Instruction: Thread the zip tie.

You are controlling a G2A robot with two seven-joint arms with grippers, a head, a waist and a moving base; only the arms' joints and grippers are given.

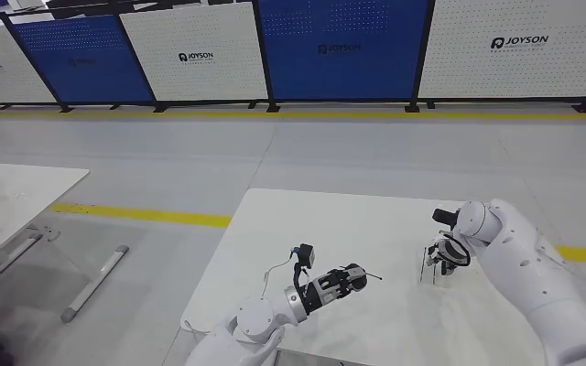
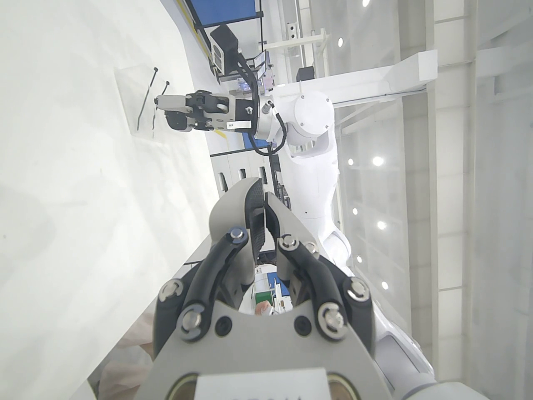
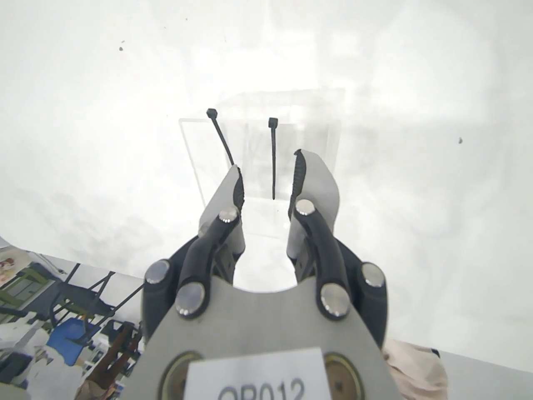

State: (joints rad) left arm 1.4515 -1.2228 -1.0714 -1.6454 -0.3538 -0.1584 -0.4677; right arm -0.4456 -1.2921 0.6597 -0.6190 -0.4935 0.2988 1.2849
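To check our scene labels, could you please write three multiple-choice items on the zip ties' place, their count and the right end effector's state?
1. Where do the zip ties lie? A on a clear tray on the white table; B on the floor; C in a blue bin.
2. How many lie there? A one; B two; C four.
3. The right end effector is: A open; B shut on a tie; C shut, empty.
Key: A, both rest on the tray; B, two black heads show; A, its jaws stand apart.

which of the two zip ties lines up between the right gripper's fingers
The straight zip tie, seen in the gap of the open right gripper; the slanted zip tie angles off to one side.
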